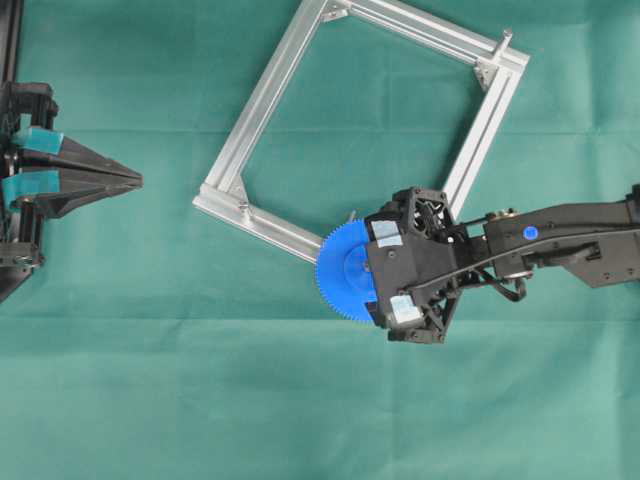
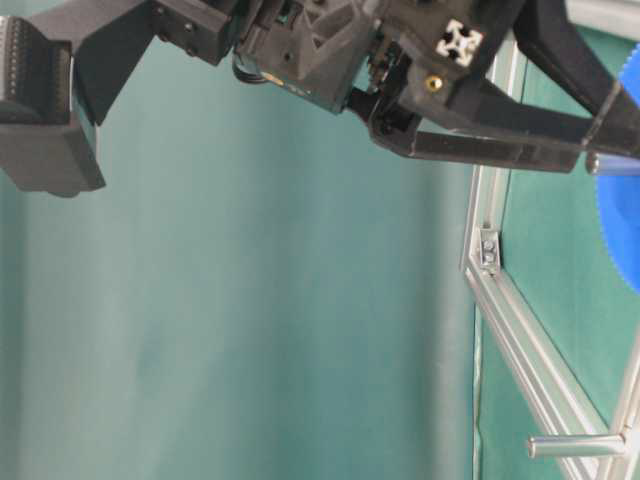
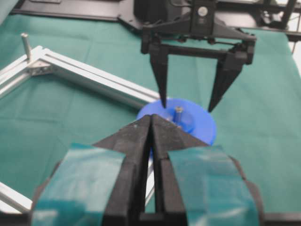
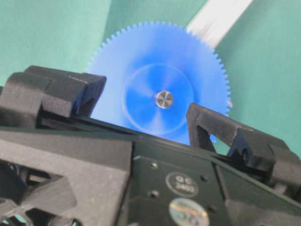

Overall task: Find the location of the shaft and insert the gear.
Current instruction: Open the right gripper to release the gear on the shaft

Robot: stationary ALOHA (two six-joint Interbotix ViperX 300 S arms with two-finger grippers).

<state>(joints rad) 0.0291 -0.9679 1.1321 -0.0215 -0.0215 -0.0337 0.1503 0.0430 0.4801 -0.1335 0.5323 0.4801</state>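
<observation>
The blue gear [image 1: 345, 272] sits on the shaft over the frame's near corner. The silvery shaft [image 3: 178, 113] pokes up through its centre hole. From the right wrist view the shaft's [image 4: 164, 99] end shines in the middle of the gear's [image 4: 141, 61] hub. My right gripper [image 3: 186, 107] hangs open just above the gear [image 3: 200, 126], one fingertip on each side of the shaft, holding nothing. The right gripper's [image 1: 393, 272] body hides the gear's right half from overhead. My left gripper [image 1: 135, 180] rests shut and empty at the far left, its tips [image 3: 151, 120] pointing toward the gear.
A square aluminium frame [image 1: 260, 120] lies on the cloth under the gear, with a silvery peg [image 1: 505, 40] standing on its far right corner bracket. The same peg [image 3: 26, 44] shows in the left wrist view. Green cloth [image 1: 200, 380] covers the whole table.
</observation>
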